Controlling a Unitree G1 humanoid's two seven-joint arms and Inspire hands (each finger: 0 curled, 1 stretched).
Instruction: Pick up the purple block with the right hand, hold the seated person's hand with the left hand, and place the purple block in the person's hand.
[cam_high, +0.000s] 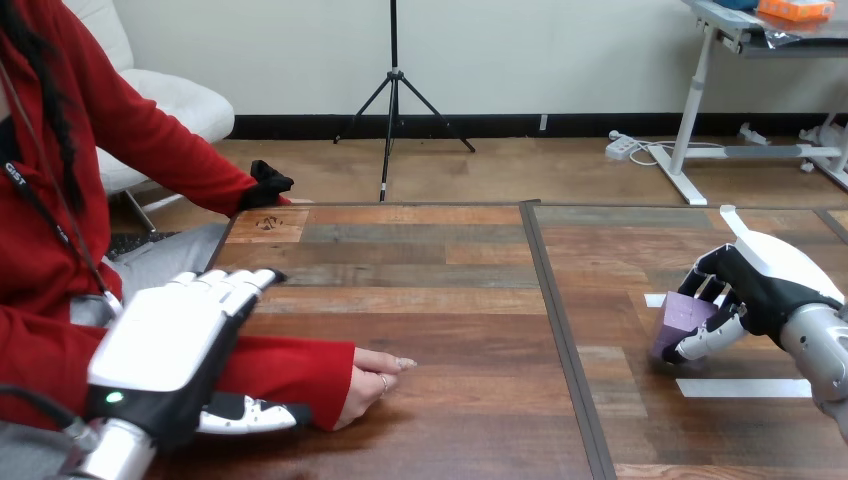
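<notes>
Near the right edge of the table (430, 260), the right robot hand (765, 285) curls fingers and thumb around the purple block (685, 318), low over the surface. The left robot hand (165, 345), fingers straight, sits over the person's red sleeve by the front-left corner, gripping nothing. The person's hand (372, 385) seems palm down, so a delivered block would likely slide off

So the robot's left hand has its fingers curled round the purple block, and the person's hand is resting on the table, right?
No, it is the right hand whose fingers are curled round the purple block, as the head view shows; the left hand is by the person's sleeve. The person's hand is resting on the table.
</notes>
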